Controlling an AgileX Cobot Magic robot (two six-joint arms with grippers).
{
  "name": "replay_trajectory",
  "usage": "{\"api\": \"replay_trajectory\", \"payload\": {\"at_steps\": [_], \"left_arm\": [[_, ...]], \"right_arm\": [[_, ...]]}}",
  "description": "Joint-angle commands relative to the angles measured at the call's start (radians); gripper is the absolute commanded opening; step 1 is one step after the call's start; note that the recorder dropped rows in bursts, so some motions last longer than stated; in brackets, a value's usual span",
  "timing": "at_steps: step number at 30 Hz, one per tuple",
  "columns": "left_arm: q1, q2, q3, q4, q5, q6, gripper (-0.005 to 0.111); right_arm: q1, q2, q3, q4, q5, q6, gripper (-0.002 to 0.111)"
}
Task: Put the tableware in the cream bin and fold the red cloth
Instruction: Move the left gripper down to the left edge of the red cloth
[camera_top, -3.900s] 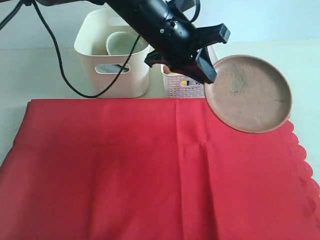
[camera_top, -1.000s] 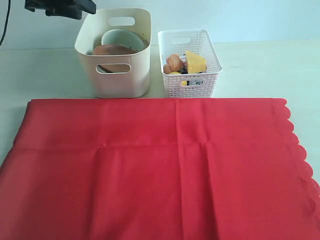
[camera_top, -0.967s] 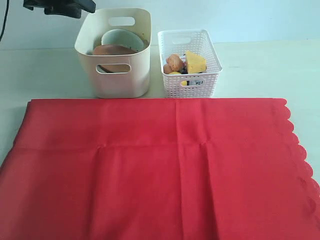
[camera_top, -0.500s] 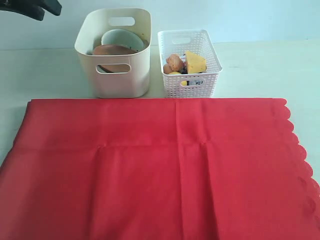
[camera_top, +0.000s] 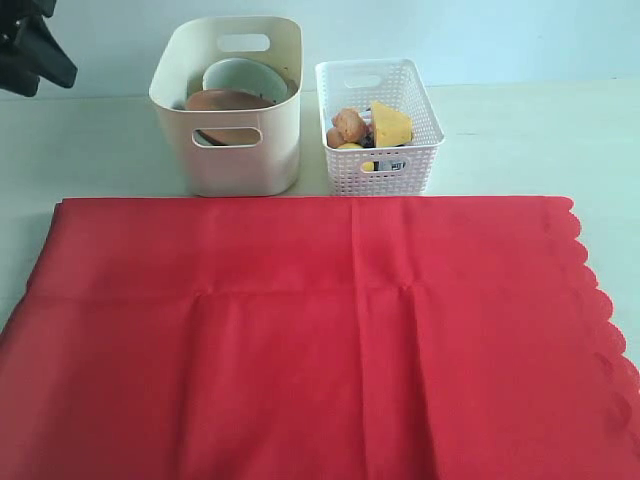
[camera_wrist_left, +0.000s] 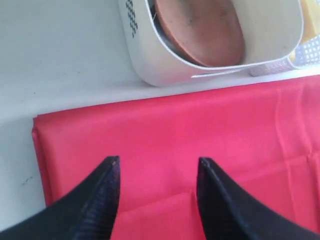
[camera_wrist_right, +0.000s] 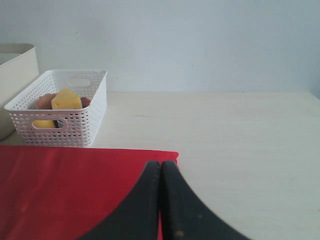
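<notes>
Red cloth (camera_top: 320, 340) sprawls flat across the surface (camera_top: 520, 130) toward 6 o'clock. It looks soft and limp, likely best pinched at a corner. Cream bin (camera_top: 245, 170) at 11 o'clock holds the brown plate (camera_top: 225, 101). Left pincer (camera_wrist_left: 158, 160) gapes empty, right pincer (camera_wrist_right: 161, 165) pressed together.

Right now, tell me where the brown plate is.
In the exterior view the brown plate sits inside the cream bin, upper left, in front of the pale bowl and left of the white basket.
</notes>
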Motion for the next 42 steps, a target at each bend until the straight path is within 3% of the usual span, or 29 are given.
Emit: {"api": "replay_trajectory", "payload": {"at_steps": [1, 20, 29, 42], "left_arm": [[0.021, -0.042, 0.083, 0.018, -0.038, -0.010, 0.047], [0.079, -0.061, 0.456, 0.029, -0.226, -0.010, 0.047], [0.088, -0.061, 0.543, 0.039, -0.294, -0.010, 0.047], [0.208, -0.010, 0.554, 0.000, -0.285, -0.020, 0.047]], "right_arm": [[-0.004, -0.006, 0.005, 0.004, -0.012, -0.003, 0.000], [-0.004, -0.006, 0.005, 0.010, -0.012, -0.003, 0.000], [-0.004, 0.021, -0.040, 0.005, -0.012, -0.003, 0.000], [-0.004, 0.319, -0.266, 0.005, -0.012, -0.003, 0.000]]}}
